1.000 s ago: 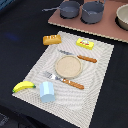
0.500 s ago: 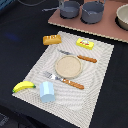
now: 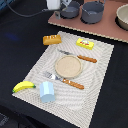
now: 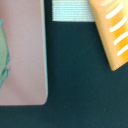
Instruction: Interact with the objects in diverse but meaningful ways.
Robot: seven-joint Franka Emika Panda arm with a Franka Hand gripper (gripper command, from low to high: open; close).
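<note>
On the striped placemat [image 3: 95, 85] lie a yellow banana [image 3: 23, 86], a light blue cup [image 3: 46, 91], an orange-brown bread loaf [image 3: 50, 39] and a flat yellow packet [image 3: 85, 44]. Two dark grey pots [image 3: 92, 12] stand on the pink board [image 3: 100, 27] at the back. My gripper [image 3: 53, 5] is at the top edge of the exterior view, above and behind the loaf. Its fingers show below it. In the wrist view I see the loaf [image 4: 112, 30], a corner of the placemat [image 4: 72, 10] and the pink board [image 4: 25, 50].
A tan plate [image 3: 68, 66] sits mid-mat, with a fork [image 3: 62, 80] and a knife [image 3: 80, 56] beside it, both with orange handles. A pale bowl [image 3: 123, 16] is at the exterior view's far right. The table is dark.
</note>
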